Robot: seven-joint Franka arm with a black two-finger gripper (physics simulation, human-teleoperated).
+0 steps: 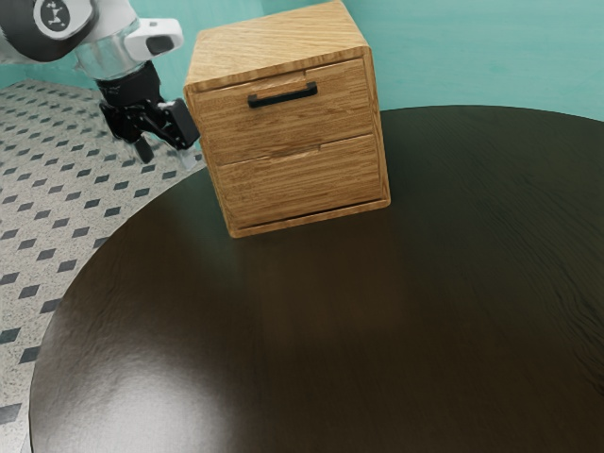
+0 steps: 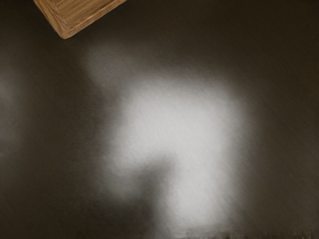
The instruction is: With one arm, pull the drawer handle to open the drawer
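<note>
Room: teal wall [image 1: 472,47] is running behind, and checkered floor [image 1: 47,189] is showing at the exterior view's left.
Worktop: dark round worktop [image 1: 396,330] is carrying a wooden cabinet [image 1: 283,47] on its far side.
Cabinet: it is presenting two drawer fronts, the top drawer [image 1: 283,118] over the lower drawer [image 1: 302,179].
Handle: black handle [image 1: 282,93] is sitting high on the top drawer, untouched.
Tool: black tool [image 1: 162,146] is hovering just beside the cabinet's left wall, fingers spread and pinching nothing.
Wrist view: a cabinet corner [image 2: 75,15] is edging in over bare, glaring worktop [image 2: 60,149] under the hand.
Progress: nothing is done yet, and the top drawer is looking shut, flush with the front.
Remaining: by my judgement, the tool is needing to come round to the front, close on the handle and pull toward the near side.
</note>
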